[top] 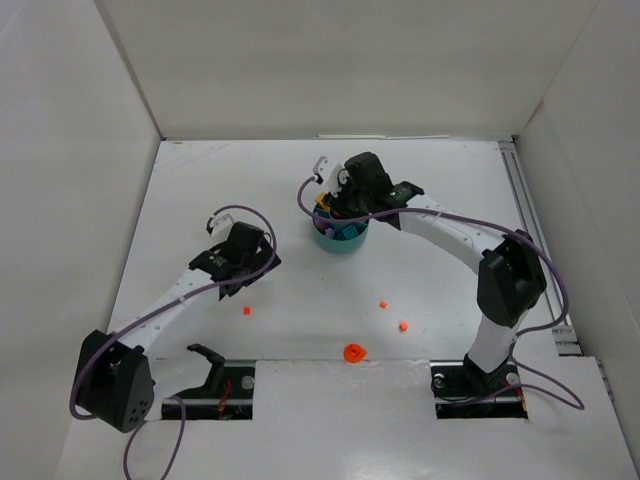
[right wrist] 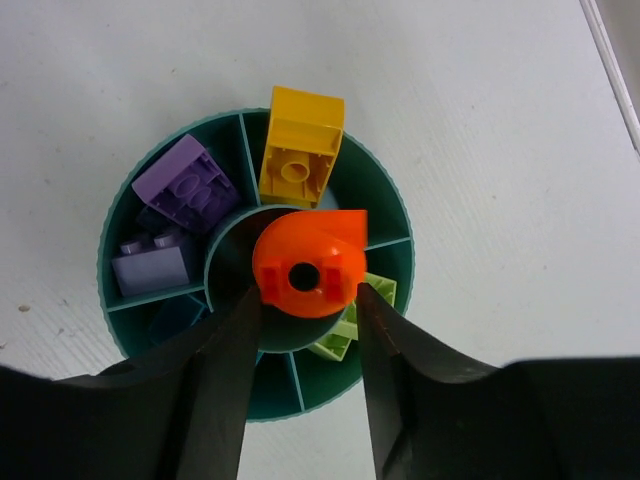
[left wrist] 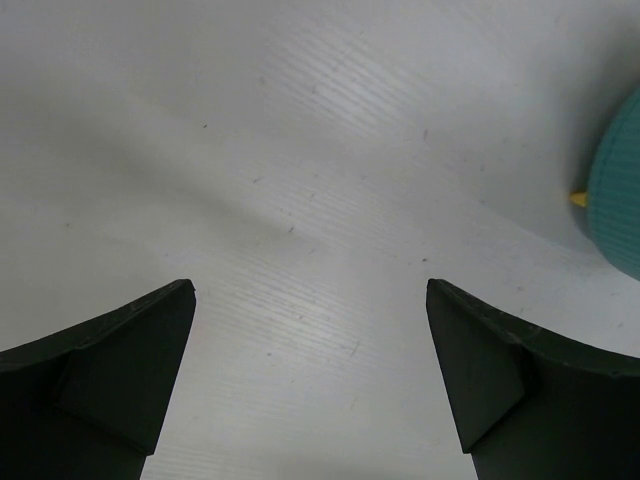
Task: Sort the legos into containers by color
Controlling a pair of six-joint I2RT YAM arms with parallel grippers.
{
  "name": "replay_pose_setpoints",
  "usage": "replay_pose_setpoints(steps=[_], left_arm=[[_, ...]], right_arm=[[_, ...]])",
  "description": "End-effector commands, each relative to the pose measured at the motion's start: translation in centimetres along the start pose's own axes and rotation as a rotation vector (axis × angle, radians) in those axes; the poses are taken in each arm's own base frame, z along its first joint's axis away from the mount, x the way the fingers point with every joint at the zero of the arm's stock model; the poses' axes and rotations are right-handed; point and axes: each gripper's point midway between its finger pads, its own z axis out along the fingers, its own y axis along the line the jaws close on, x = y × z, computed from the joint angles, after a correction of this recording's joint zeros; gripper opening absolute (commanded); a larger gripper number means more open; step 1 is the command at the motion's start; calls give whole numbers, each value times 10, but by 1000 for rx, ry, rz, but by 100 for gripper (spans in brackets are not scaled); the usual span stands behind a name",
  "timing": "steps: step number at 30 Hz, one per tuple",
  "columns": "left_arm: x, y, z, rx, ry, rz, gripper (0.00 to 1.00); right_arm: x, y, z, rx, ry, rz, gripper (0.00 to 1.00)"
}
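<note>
Step in hand: dropping an orange round lego [right wrist: 310, 262] into the teal dish [right wrist: 104, 262]; right pincer [right wrist: 306, 295] hangs over the centre cup [right wrist: 225, 250], a fingertip hard against each side of the piece; gripping or just letting go, cannot tell. Yellow brick [right wrist: 300, 145], purple bricks [right wrist: 185, 185] and lime green piece [right wrist: 350, 325] each sit in their own ring section. Left pincer [left wrist: 308, 285] is wide open, holding nothing, low over bare counter [top: 300, 300] left of the dish. Next move, my read: jaws spread, lift clear, then fetch the loose orange bits [top: 383, 303] lying well apart from the dish; the big orange one [top: 354, 352] lies near the arm bases.
</note>
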Motion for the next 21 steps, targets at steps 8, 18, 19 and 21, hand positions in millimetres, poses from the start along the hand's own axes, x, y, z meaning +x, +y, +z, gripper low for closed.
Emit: replay_pose_setpoints(steps=[8,18,19,21], left_arm=[[20,29,-4,-59,50,-74,100],[54,55,4,-121,140,-132,88],[61,60,6,-133,162,-140,84],[67,60,5,-125,185,-158,80]], right_arm=[[-33,-9,-35,64,-91,-12,62],[-13,-11,-80,168,-126,60,63],[-10,-11,-85,179,-119,72,63],[-3,-12,-87,196,-104,83,63]])
